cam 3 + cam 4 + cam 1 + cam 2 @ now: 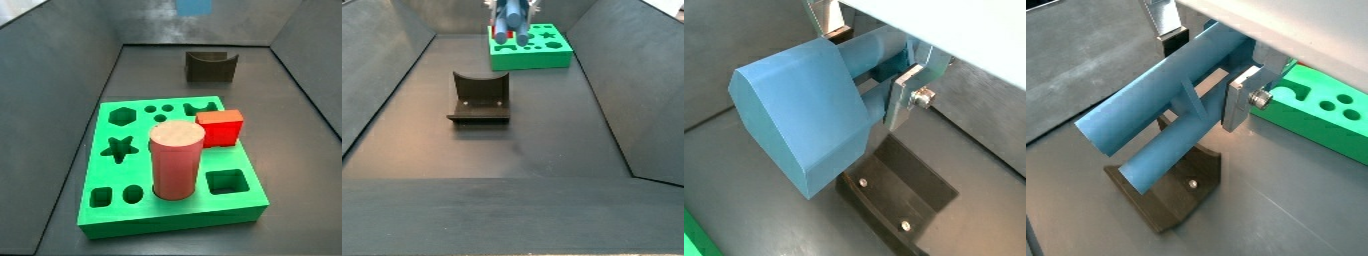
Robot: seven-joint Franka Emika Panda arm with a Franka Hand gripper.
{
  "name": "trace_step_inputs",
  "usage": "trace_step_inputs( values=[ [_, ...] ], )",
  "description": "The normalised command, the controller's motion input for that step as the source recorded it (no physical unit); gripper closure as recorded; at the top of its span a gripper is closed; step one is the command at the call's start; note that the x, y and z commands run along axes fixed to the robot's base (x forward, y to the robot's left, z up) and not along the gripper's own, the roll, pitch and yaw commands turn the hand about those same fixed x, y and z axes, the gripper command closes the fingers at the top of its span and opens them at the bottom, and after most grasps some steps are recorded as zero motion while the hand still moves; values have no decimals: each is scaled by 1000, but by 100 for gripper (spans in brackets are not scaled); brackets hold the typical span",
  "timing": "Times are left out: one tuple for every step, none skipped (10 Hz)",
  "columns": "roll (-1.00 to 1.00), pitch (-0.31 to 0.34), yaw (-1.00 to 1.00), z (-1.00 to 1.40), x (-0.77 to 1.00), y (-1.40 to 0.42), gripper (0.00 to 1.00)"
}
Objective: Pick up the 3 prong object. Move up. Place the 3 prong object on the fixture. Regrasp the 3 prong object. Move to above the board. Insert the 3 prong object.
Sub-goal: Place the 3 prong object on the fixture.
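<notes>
Two silver fingers (909,90) of the gripper (1213,75) are closed on the 3 prong object (802,115), and they hold it up in the air. Most of the gripper is cut off at the edge of both wrist views, so only the finger with the small bolt shows well. The blue piece fills much of both wrist views and hides part of the floor below it. In a wrist view (1153,125) its long blue prongs stick out away from the fingers.

Right under the gripper stands the fixture (1170,192), and the blue piece does not touch it. In a side view only a small blue bit of the piece (195,6) shows at the top edge, and the gripper cannot be made out there. In a side view the piece (510,20) hangs high, partly in front of the green board (543,55).

The board (174,210) lies off to one side of the gripper, well apart from the fixture (210,66). A pink cylinder (175,160) and a red cube (219,128) stand on the board. Bare dark floor lies all around the fixture (480,97), out to the sloping grey walls.
</notes>
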Motion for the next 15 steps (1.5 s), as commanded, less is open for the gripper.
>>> trace_step_inputs(
  values=[
    [18,126,39,-3,1000,-66,100],
    [-1000,129,-56,-20,858,186,100],
    [-1000,128,-62,-18,772,195,100],
    [-1000,135,-81,-10,657,148,100],
    [-1000,142,-84,-2,580,92,100],
    [-1000,146,-88,-7,502,71,100],
    [-1000,150,-95,-12,426,61,100],
    [-1000,156,-108,-9,321,53,100],
    [-1000,159,-120,-8,245,50,100],
    [-1000,162,-137,-11,145,47,100],
    [-1000,163,-149,-12,96,49,100],
    [-985,137,-188,-6,56,43,100],
    [-866,113,-184,-11,61,41,100],
    [-631,79,-169,-14,77,46,100],
    [-455,61,-154,-19,83,48,100]
  ],
)
